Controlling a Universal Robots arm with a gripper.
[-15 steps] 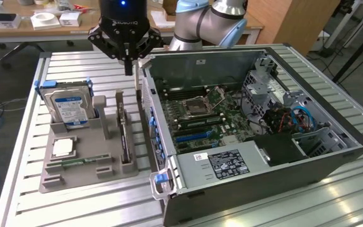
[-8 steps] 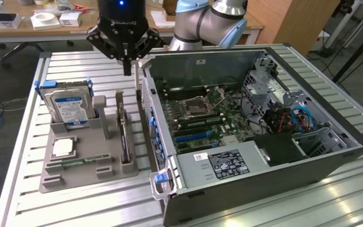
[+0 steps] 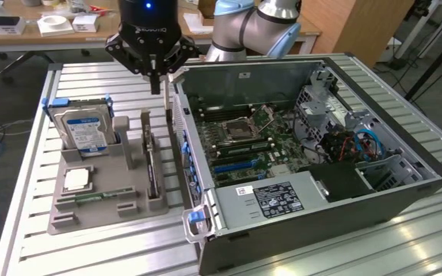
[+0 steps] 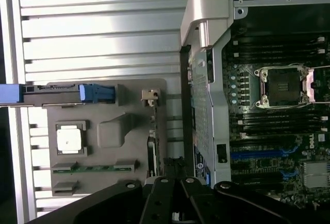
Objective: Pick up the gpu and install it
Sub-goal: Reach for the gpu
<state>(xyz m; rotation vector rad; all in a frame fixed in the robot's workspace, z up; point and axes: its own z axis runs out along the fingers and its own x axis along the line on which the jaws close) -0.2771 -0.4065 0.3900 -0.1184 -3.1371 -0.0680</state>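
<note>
One gripper (image 3: pixel 155 87), clenched and empty, hovers over far end of gpu (image 3: pixel 151 167), which stands edge-on in grey tray (image 3: pixel 98 215), at exterior view's left of case (image 3: pixel 298 230). Risk: shut fingers hit card edge or case wall.

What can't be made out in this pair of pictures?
- gpu: edge-on in its tray slot in both views, so its faces are hidden.
- claw: in the exterior view, its height above the gpu is unclear, as nothing gives depth.
- drive: in the exterior view, the label print is too small to read.
</note>
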